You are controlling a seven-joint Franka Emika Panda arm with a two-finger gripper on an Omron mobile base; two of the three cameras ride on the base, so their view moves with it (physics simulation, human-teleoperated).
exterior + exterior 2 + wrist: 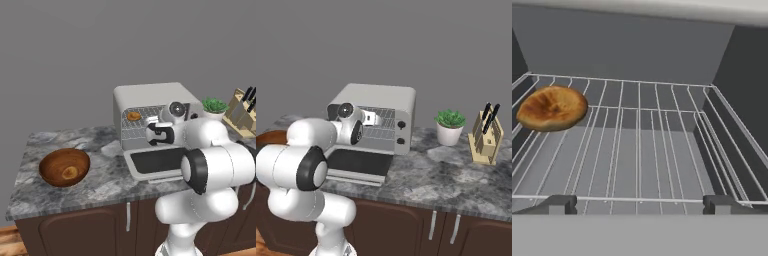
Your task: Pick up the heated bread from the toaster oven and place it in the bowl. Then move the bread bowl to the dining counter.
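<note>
Two dark fingertips [559, 204] sit wide apart at the bottom of my hand view, so the gripper [639, 204] is open with nothing between its jaws. I'm looking straight into the oven [150, 97], and the wire rack [662, 145] fills the floor ahead of me. The bread [552, 108] lies flat on the rack's far left part, well off my centreline and clear of both fingertips. It's golden-brown, round and a bit blotchy on top.

From the left base view, my hand is right at the oven mouth, above the dropped dark-glass door [157, 162], and the bread shows as a small brown spot at the left end of the rack. The bowl [64, 167] sits on the marbled counter [105, 185], well to the left of the oven, upright, with the pale patch in its middle.

From the right base view, the oven's two knobs [401, 133] are on its right front. Further right, a small potted plant [450, 126] stands on the counter, and a knife block [486, 136] stands beyond it.
</note>
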